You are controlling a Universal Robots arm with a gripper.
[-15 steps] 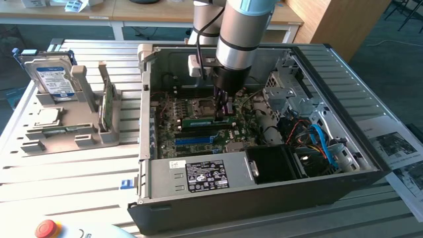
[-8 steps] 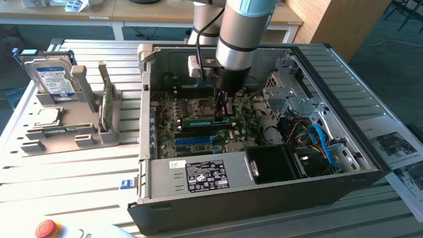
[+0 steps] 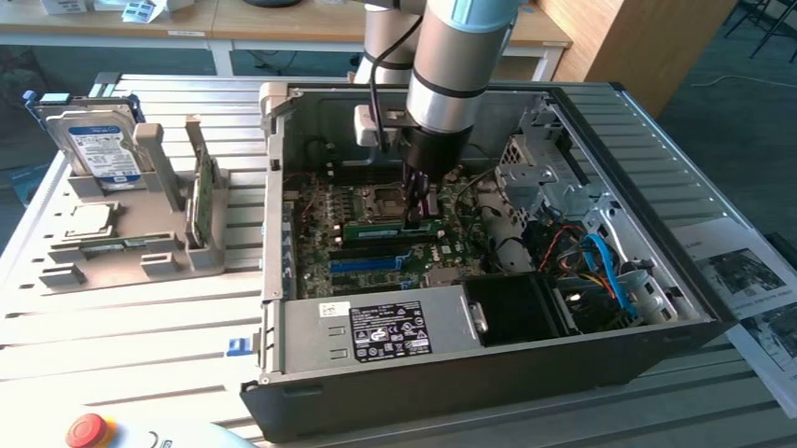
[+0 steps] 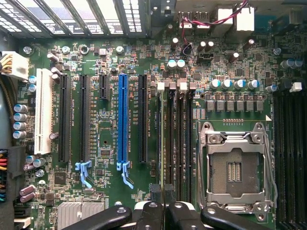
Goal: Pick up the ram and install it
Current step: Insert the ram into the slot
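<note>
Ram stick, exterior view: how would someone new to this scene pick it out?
Find the open black computer case, then the green motherboard inside it. The arm's black gripper is closed on a long, narrow green circuit-board stick there. Beside it lie a long black slot and a blue slot; only this strip is green.

We see a dark green printed motherboard [image 4: 192, 72] speckled with silver-topped capacitors. It carries one long bright blue plastic slot [image 4: 123, 120], one long white plastic slot [image 4: 44, 112] and several black ones. The square metal processor socket [image 4: 235, 170] is silver around a dark middle. The gripper [image 4: 163, 192] is black. The thin green ram stick [image 3: 380, 227] matches the board. The flat silver hard drive [image 3: 100, 149] wears a blue-and-white label, and the round push button [image 3: 90, 429] is red.
</note>
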